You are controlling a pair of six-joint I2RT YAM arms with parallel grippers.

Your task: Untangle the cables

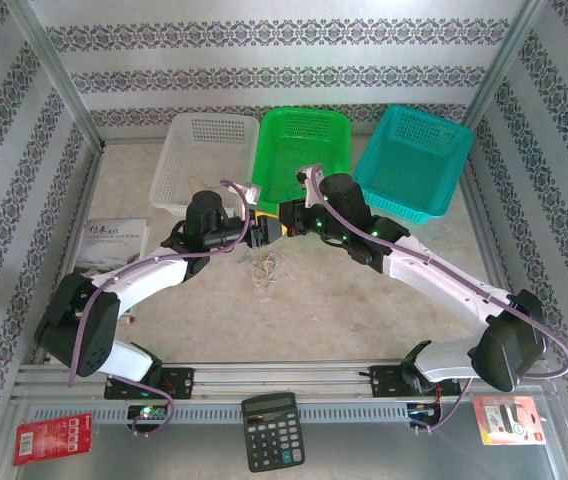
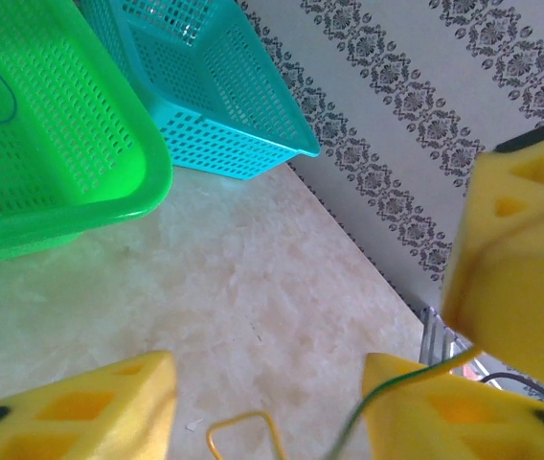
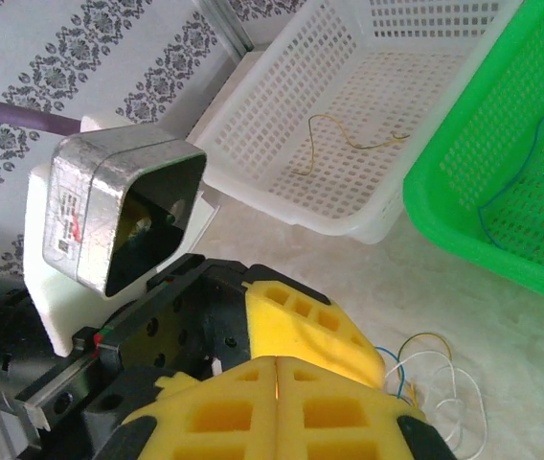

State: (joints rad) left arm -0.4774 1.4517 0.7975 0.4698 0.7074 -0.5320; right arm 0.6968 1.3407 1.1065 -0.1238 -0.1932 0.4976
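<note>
Several cables (image 1: pixel 264 268) are seen knotted mid-counter before the green basket (image 1: pixel 304 150); separating is judged in hand, the right end effector (image 3: pixel 277 383) pressed together, the left end effector (image 2: pixel 267 398) apart around a yellow strand (image 2: pixel 245 415), to be closed next.

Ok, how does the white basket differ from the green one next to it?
The white basket holds a thin yellowish wire; the green basket holds a thin blue wire. Seen from above, the white basket sits left of the green basket. Both are perforated plastic, set side by side.
</note>
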